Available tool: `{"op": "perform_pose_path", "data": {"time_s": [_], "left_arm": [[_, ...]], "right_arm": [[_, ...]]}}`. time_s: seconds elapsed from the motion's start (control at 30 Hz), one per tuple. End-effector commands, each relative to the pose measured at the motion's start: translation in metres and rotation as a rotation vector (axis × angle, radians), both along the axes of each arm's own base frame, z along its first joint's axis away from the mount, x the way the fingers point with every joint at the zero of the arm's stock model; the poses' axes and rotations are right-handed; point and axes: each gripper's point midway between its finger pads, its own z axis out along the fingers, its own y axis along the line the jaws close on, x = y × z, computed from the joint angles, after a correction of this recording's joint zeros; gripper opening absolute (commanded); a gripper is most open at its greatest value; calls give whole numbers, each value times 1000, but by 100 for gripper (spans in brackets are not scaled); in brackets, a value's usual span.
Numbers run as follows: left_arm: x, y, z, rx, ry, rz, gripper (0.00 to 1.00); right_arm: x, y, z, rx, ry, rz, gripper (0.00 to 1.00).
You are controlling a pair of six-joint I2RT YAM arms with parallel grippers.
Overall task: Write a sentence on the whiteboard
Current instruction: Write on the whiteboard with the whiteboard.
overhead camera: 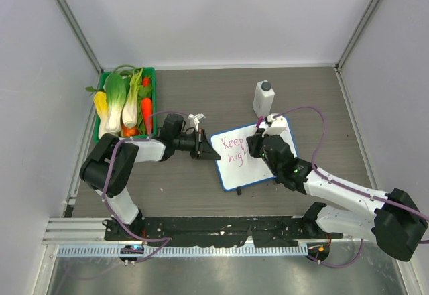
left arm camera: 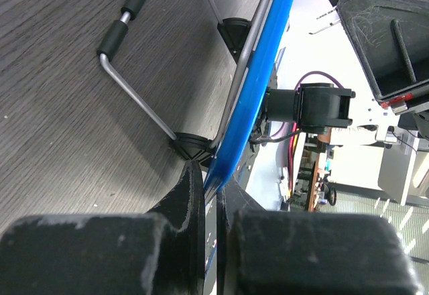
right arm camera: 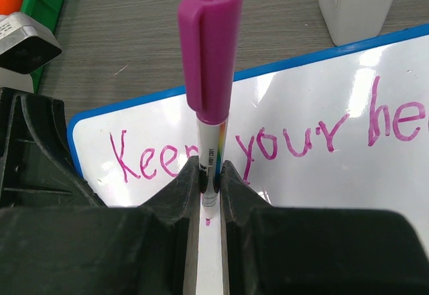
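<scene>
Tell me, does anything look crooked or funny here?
The whiteboard sits crooked, turned at an angle to the edges of the table, with the left tool pinching its blue rim. Nothing looks spilled or broken.

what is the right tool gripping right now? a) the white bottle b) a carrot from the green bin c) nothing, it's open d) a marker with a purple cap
d: in the right wrist view the right tool is shut on a marker, whose purple cap is at its upper end, standing over the whiteboard.
</scene>
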Motion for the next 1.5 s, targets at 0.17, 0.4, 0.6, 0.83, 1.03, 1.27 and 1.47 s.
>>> {"op": "perform_pose_path", "data": {"time_s": [0.17,0.4,0.6,0.83,1.03,1.27,1.47], "left_arm": [[-16,4,-30,93,150,19,0],[-16,4,-29,93,146,17,0],[-16,4,-29,93,146,17,0],[-15,4,-29,92,146,16,0],[-16,4,-29,92,148,15,0],[-15,4,-29,92,150,16,0],[-14,3,-30,93,147,17,0]], "right_arm": [[13,-7,22,-7,-64,-65,1],[14,-9,22,-10,-70,-74,2],[9,-15,16,-20,-56,-82,1],[3,-16,5,-32,-24,-62,1],[-3,-17,-5,-43,2,-48,1],[-10,-19,-14,-50,24,-30,2],[-10,-18,-13,-45,23,-25,2]]}}
